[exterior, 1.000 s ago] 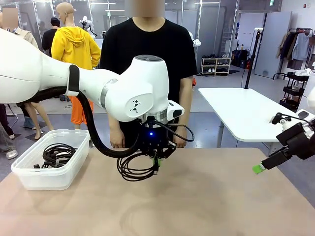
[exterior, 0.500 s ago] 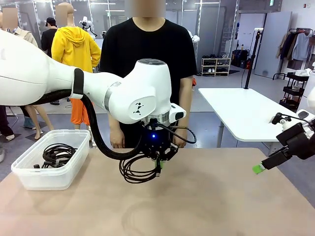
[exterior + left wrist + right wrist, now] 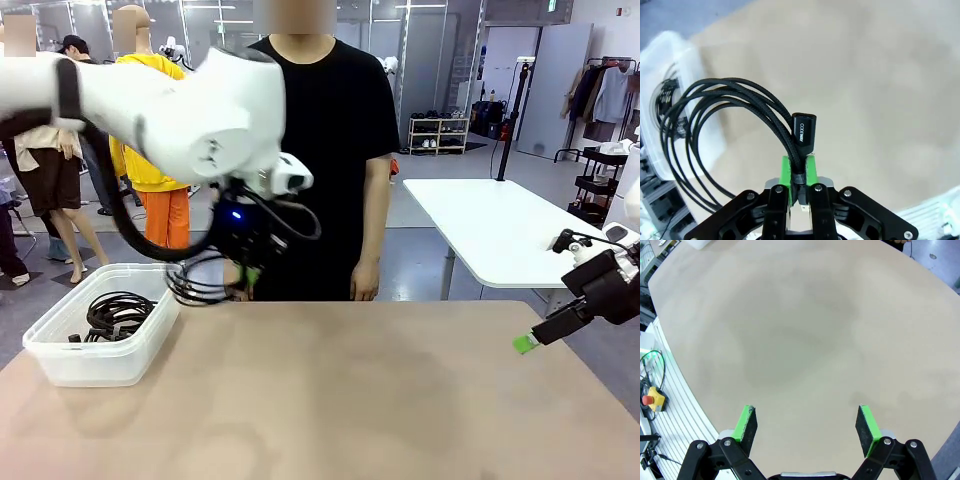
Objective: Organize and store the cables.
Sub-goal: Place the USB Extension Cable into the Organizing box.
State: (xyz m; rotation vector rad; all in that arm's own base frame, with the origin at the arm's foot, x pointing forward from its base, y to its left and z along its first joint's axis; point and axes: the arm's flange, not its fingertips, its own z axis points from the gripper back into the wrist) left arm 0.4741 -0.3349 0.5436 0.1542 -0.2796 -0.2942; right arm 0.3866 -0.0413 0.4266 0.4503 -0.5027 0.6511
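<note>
Front view: the left gripper hangs in the air beside the far-right corner of the clear bin, above the table; motion blur smears the arm and the fingers are hard to make out.
Left wrist view: the green pads are pinched together on the held cable, a black braided coil; its dark plug stands just above the pads.
Held cable, placement: it dangles off the table, its loops spreading toward the bin.
Stored cables: at least one more black coil lies inside the bin; how many are tangled there is probably not countable through the cloudy wall.
Cut off: the bin shows as a pale blurred edge at the left of the left wrist view.
Right gripper: at the table's right edge, jaws spread wide and empty, seen plainly in its own view.
Person: stands at the far side, arms down.
Change: a second ago the left gripper held the coil over the middle of the table; it has swung left and up toward the bin. The right gripper has not moved.
</note>
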